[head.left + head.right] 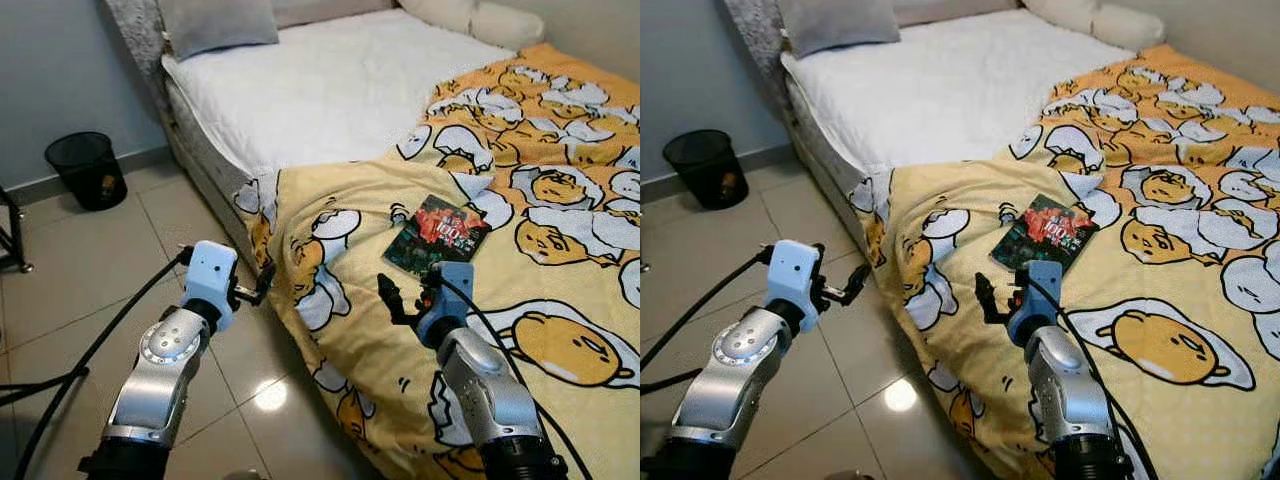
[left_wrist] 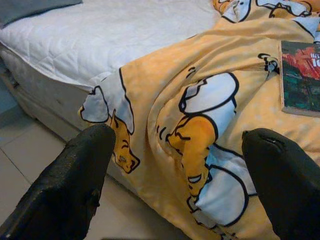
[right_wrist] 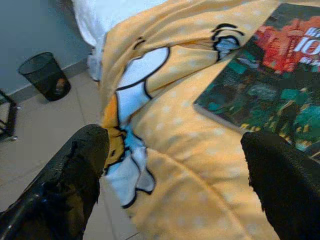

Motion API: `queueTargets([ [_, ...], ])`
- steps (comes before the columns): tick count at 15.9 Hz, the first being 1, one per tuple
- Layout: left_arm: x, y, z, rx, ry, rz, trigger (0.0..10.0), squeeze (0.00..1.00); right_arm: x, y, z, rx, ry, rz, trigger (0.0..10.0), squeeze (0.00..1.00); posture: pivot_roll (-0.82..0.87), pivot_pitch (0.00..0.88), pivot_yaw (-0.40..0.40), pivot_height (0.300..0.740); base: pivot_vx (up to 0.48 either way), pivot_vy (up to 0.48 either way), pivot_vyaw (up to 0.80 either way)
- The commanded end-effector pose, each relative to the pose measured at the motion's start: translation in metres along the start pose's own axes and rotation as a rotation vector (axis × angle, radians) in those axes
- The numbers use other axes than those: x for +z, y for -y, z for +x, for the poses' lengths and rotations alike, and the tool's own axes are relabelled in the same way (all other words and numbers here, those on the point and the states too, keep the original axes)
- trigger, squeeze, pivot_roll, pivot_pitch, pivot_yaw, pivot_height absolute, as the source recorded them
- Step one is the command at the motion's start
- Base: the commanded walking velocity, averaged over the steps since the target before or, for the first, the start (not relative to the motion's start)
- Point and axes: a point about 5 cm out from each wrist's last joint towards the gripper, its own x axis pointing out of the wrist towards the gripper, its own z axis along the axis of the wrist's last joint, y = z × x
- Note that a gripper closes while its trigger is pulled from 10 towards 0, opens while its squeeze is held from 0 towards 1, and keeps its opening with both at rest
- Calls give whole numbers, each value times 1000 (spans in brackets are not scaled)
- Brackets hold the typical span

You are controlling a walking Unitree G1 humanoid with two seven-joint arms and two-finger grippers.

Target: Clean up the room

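A dark book (image 1: 437, 234) with a red and green cover lies flat on the yellow cartoon-print blanket (image 1: 520, 190) that is rumpled over the bed's near half. My right gripper (image 1: 408, 296) hovers open just short of the book's near edge, fingers (image 3: 75, 180) spread wide with the book (image 3: 270, 75) ahead of them. My left gripper (image 1: 258, 288) is open beside the blanket's hanging corner (image 2: 150, 125), above the floor, holding nothing.
The bed's far half shows a bare white mattress (image 1: 330, 80) with a grey pillow (image 1: 215, 22) and cream pillows (image 1: 480, 18). A black mesh waste bin (image 1: 87, 168) stands by the wall on the tiled floor (image 1: 90, 270). A dark stand leg (image 1: 12, 235) is at far left.
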Motion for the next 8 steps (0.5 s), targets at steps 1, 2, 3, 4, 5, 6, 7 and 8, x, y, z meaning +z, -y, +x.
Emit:
queueTargets([
  [1, 2, 1, 2, -14, -4, 15, 10000, 0, 1, 1, 2, -11, -15, -13, 10000, 0, 66, 0, -14, 740, 292, 0, 0],
  [2, 2, 1, 2, -15, -5, 16, 10000, 0, 0, 1, 2, -11, -16, -17, 10000, 0, 66, 0, -14, 740, 289, 0, 406],
  [3, 3, 0, 2, -15, -6, 19, 10000, 0, 0, 1, 2, -15, -16, -19, 10000, 0, 65, 0, -12, 740, 289, 0, 438],
  [4, 2, 0, 2, -17, -7, 20, 10000, 0, 0, 2, 3, -24, -16, -4, 10000, 0, 63, 0, -9, 740, 292, 0, 0],
  [5, 2, 0, 2, -19, -9, 21, 10000, 0, 0, 2, 2, -24, -18, -4, 10000, 0, 63, 0, -8, 740, 292, 0, 0],
  [6, 2, 1, 2, -22, -10, 22, 10000, 0, -1, 3, 2, -25, -22, -8, 10000, 0, 62, 0, -6, 740, 289, 0, 0],
  [7, 2, 1, 2, -24, -10, 22, 10000, 0, -1, 3, 2, -26, -23, -9, 10000, 0, 62, 0, -6, 740, 292, 0, 0],
  [8, 2, 1, 2, -26, -11, 23, 10000, 0, -1, 3, 3, -22, -24, -8, 10000, 0, 64, 0, -5, 740, 292, 0, 0],
])
